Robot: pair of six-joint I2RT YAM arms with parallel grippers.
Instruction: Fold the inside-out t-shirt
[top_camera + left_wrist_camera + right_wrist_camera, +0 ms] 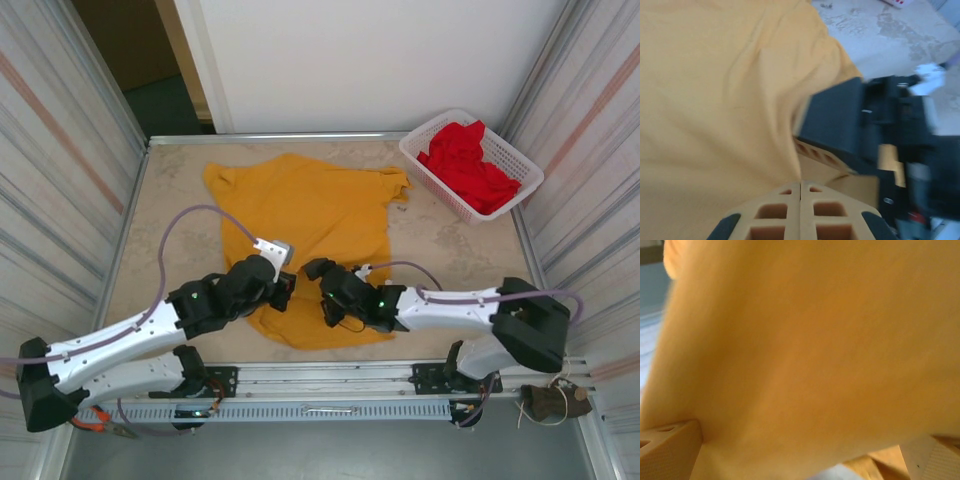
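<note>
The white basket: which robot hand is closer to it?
Right. Both are over the t-shirt, but the right gripper sits on the basket's side, the left gripper farther left.

Left arm [130, 340]: runs from the near-left base up and to the right, held raised, wrist angled inward. Left gripper [287, 290]: the 2 fingers [785, 210] are pressed flat together, with creases of the inside-out t-shirt [310, 205] drawn into their tips.

Right arm [450, 305]: reaches from the near-right base leftward, forearm nearly level. Right gripper [318, 270]: jaws spread wide, the 2 fingers [670, 445] far apart, cloth lying across the gap.

The 2 grippers sit just beside each other, tips facing.
</note>
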